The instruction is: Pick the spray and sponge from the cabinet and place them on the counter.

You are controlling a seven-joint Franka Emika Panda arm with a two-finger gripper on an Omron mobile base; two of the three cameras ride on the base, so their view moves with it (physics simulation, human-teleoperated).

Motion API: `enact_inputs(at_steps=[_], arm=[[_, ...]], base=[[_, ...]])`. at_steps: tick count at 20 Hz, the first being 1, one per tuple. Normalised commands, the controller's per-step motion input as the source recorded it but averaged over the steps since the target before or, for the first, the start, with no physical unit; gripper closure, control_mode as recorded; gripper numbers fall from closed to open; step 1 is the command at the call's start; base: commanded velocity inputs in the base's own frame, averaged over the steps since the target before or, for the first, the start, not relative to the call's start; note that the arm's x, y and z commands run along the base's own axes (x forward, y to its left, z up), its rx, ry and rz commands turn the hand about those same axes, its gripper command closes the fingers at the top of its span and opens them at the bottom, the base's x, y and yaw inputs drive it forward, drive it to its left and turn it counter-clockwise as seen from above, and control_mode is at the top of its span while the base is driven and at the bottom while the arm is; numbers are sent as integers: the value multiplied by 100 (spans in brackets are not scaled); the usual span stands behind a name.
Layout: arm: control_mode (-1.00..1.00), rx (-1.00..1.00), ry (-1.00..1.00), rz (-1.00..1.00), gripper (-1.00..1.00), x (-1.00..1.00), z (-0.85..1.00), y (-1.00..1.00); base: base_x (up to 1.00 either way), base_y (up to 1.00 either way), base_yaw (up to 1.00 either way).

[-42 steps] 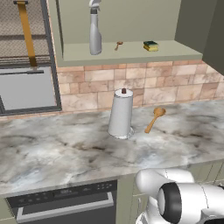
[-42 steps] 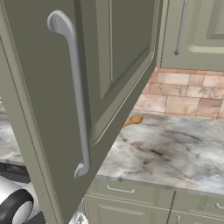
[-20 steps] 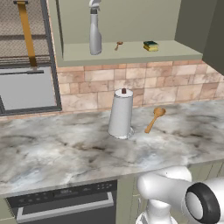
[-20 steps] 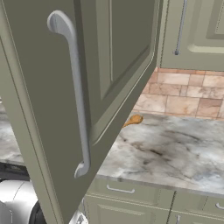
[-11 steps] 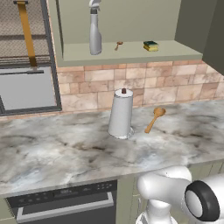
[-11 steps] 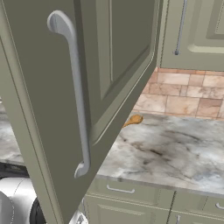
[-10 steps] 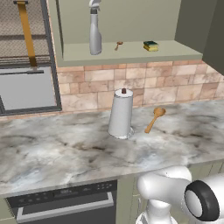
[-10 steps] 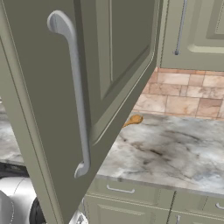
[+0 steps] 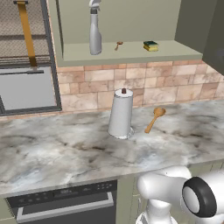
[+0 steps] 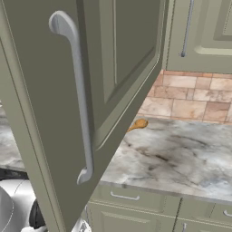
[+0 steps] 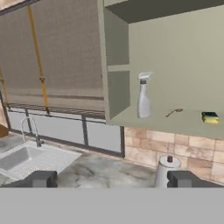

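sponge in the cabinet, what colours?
Yellow with a dark green top layer, the sponge shows best in the left base view.

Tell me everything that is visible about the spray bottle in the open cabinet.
The spray is a slim, pale grey-white bottle that looks like plastic, with a narrow neck and a trigger nozzle head on top. It stands upright on the bottom shelf of the cabinet, toward its left side, apart from the sponge further right. Only the shelf touches it. In the hand view it stands the same way.
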Motion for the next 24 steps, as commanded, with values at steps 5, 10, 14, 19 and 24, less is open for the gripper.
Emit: enact_inputs(at_steps=[5,10,14,19,24], arm=[[-100,-14,0,-2,-100,38,-23,0],[-100,-11,0,-2,-100,42,-44,-3],[-100,-8,0,-3,-100,38,-10,-29],[-100,-4,0,-7,-100,46,0,-38],[-100,-2,0,-9,-100,48,-7,-12]], base=[[0,0,0],[0,0,0],[0,0,0],[0,0,0],[0,0,0]])
